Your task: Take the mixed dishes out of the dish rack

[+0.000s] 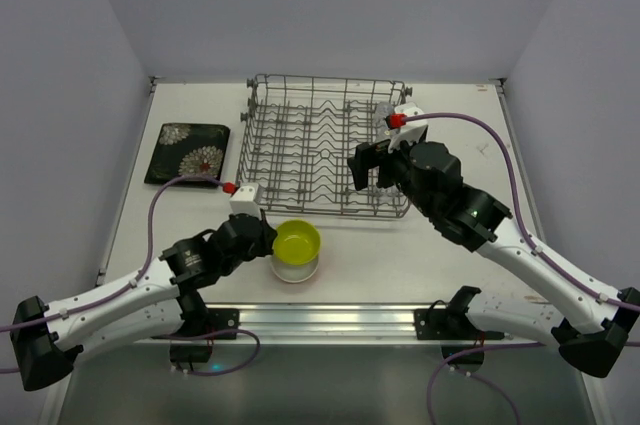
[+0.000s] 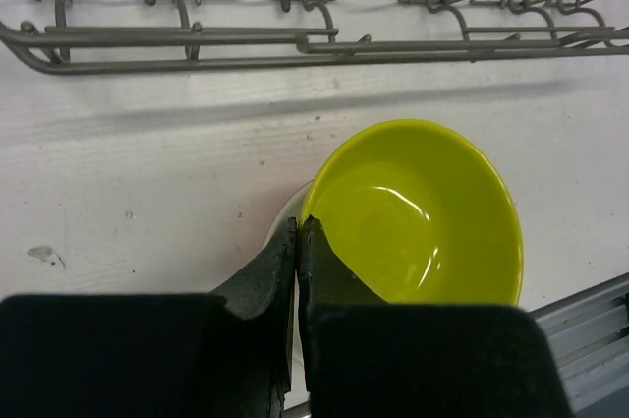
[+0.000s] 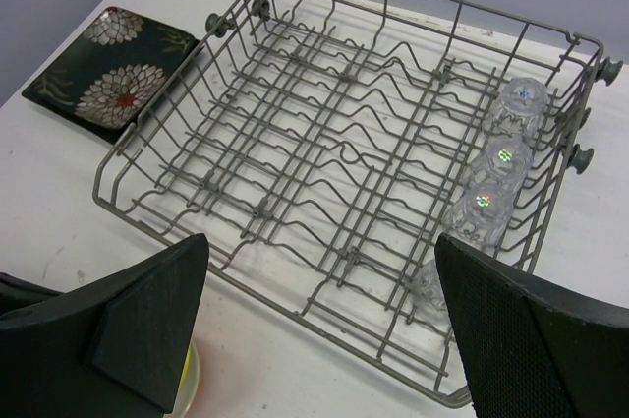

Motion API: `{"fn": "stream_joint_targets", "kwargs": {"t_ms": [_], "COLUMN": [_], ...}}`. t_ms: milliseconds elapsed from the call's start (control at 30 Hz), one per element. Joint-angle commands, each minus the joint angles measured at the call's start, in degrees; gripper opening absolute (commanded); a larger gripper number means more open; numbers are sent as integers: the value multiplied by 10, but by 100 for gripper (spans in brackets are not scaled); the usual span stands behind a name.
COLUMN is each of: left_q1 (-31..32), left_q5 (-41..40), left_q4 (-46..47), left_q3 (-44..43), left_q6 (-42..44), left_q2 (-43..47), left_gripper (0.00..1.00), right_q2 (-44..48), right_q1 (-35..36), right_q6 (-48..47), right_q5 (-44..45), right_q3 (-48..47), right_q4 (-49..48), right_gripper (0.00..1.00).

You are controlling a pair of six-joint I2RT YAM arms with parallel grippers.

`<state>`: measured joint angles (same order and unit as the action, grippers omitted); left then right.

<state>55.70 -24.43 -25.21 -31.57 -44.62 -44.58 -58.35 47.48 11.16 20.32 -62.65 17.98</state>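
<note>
My left gripper [image 2: 298, 228] is closed, its two pads nearly meeting, pinched on the near-left rim of the yellow-green bowl [image 2: 423, 211], with one pad inside the bowl and the other outside. The bowl is held upright and empty above the white table [image 1: 450, 255], just in front of the dish rack [image 1: 325, 160] and out of it. It is above a pale bowl [image 1: 295, 273], of which only a part shows. My right gripper [image 3: 319, 251] hangs over the near right part of the rack with its fingers spread wide and nothing between them. Below it, along the rack's right side, a row of clear glasses [image 3: 501, 162] stands upside down among the wires. I count three plainly, and a fourth nearest me is partly hidden beside my right finger. The rest of the rack's floor shows bare tines. The square black plate with white-red flowers [image 1: 187, 153] lies flat on the table just left of the rack, close beside its wire wall, though I cannot tell whether they touch.
</note>
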Motion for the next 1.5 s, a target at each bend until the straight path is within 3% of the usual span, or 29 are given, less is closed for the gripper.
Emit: {"fn": "stream_joint_targets", "kwargs": {"t_ms": [0,133,467,667,767,800,900,1167,1200,1333,1400,1433,1467], "left_q1": [5,5,12,15,20,21,28,38,38,34,-8,-36,-117], "left_q5": [-39,-19,-29,-31,-32,-34,-38,-64,-86,-195,-224,-208,-140], "left_q4": [67,136,164,161,146,141,122,37,9,-79,-115,-114,-84], "left_q3": [42,99,145,142,133,127,108,8,-21,-109,-174,-190,-210], "left_q6": [-49,-50,-56,-52,-55,-57,-57,-25,-18,-1,3,30,50], "left_q2": [26,48,69,76,69,68,70,87,85,51,-3,-23,-54], "left_gripper": [0,0,0,30,49,60,75,94,100,100,100,100,100], "right_q2": [10,1,1,-24,-37,-39,-51,-88,-92,-95,-92,-91,-91], "right_q1": [-5,-6,-9,-36,-62,-67,-92,-158,-161,-171,-172,-172,-172], "right_q6": [6,5,4,24,43,47,63,88,87,84,82,82,81], "right_q5": [18,13,-5,-36,-65,-70,-89,-123,-128,-137,-142,-143,-144], "right_q3": [-8,-8,-5,-7,-10,-10,-16,-26,-25,-22,-22,-23,-23], "right_q4": [-15,-15,-14,-8,2,4,19,62,64,67,67,67,66], "right_gripper": [99,99,99,99,99,99,99,99,99,99,99,99,99]}}
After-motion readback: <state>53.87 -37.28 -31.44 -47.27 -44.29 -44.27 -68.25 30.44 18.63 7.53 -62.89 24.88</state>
